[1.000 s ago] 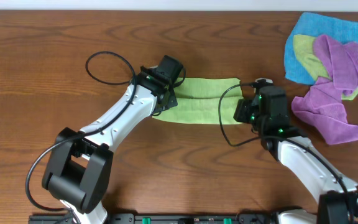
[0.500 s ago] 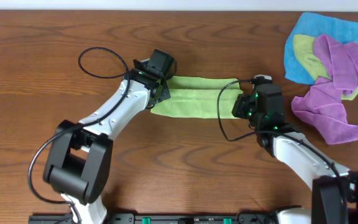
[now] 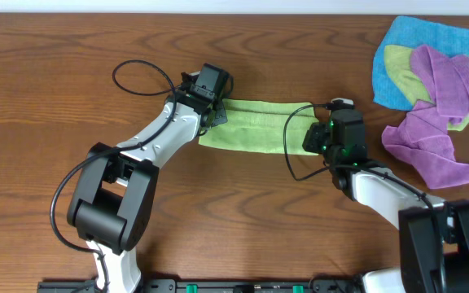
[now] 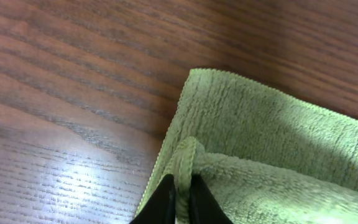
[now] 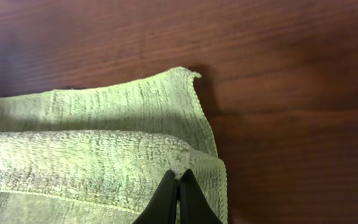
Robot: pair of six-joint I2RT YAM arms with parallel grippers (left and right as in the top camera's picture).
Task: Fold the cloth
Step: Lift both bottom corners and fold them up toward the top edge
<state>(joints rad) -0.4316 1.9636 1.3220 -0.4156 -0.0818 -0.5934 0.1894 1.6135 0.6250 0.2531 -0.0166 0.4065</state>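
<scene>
Bright lime-green terry cloth [image 3: 255,130] lying as a long strip, left gripper [image 4: 180,186] clenched on one end's fold, right gripper [image 5: 178,177] pinching the other, both ends partly hidden overhead

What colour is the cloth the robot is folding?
Bright lime green. The cloth shows best in the left wrist view, close up.

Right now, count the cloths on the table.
4. The lime-green cloth lies mid-table; the blue cloth, yellow-green cloth and purple cloth are piled far right. The purple heap may be two; more may hide underneath.
</scene>
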